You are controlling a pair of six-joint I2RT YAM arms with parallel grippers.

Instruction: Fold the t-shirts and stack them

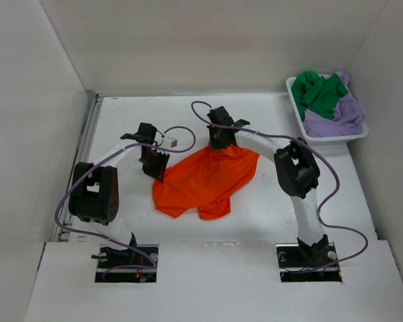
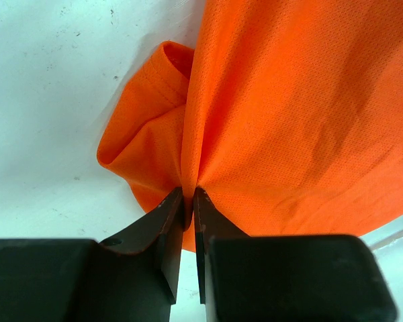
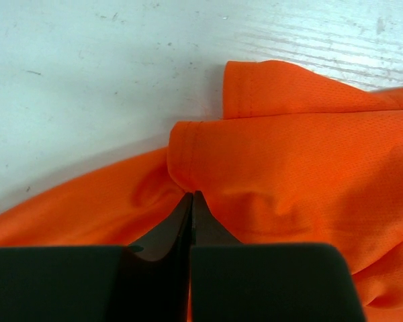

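The bright orange t-shirt (image 1: pixel 205 180) lies rumpled on the white table in the middle. My left gripper (image 1: pixel 158 166) is shut on a fold at its left edge; in the left wrist view (image 2: pixel 189 194) cloth (image 2: pixel 289 121) is pinched between the jaws, raised off the table. My right gripper (image 1: pixel 221 142) is shut on the shirt's far edge; the right wrist view (image 3: pixel 193 196) shows the jaws pressed on a hem (image 3: pixel 282 168). The green t-shirt (image 1: pixel 317 92) and the lavender t-shirt (image 1: pixel 341 114) lie bunched in the basket.
The white lattice basket (image 1: pixel 297 107) stands at the back right corner. White walls enclose the table on left, back and right. Purple cables loop round both arms. A raised white ledge (image 1: pixel 215 282) runs along the near edge by the arm bases.
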